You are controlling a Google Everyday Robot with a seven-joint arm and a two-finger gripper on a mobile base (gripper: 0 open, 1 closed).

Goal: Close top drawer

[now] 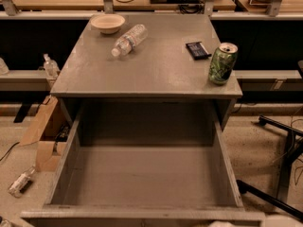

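The top drawer [142,174] of the grey cabinet is pulled far out towards me. It is a deep, plain, empty box. Only the top edge of its front [142,215] shows along the bottom of the view, and the knob is hidden. Pale rounded shapes at the bottom edge, right of centre, look like the tip of my gripper [222,224] and part of the arm [284,221]. They lie just at or in front of the drawer's front edge.
On the cabinet top [151,74] are a white bowl [107,22], a plastic bottle on its side [128,39], a dark packet [197,50] and a green can [222,63] near the right edge. A cardboard box [42,136] and a bottle [21,181] lie on the floor at left. Chair legs [279,126] stand at right.
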